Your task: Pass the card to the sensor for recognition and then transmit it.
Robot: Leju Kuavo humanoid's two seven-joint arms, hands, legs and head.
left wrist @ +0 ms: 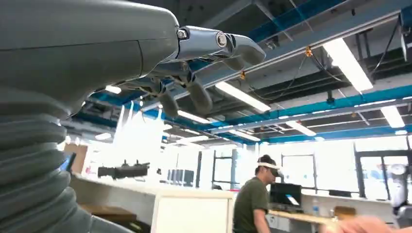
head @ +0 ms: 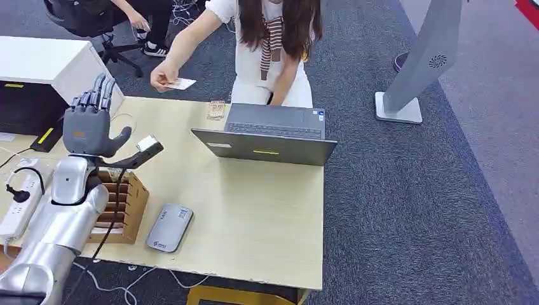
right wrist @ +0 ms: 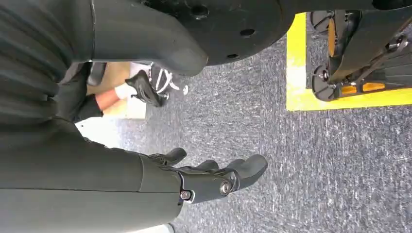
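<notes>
At the table's left end, the left hand [head: 89, 124] is raised above the cardboard box [head: 124, 206], fingers straight and apart, thumb out to the side, holding nothing. Just right of the box lies the grey sensor [head: 170, 227], and beyond the far edge a person's hand [head: 164, 77] pinches the white card [head: 183, 83], left of the open laptop [head: 270, 133]. The right hand [right wrist: 214, 177] hangs over grey carpet, fingers extended and empty.
</notes>
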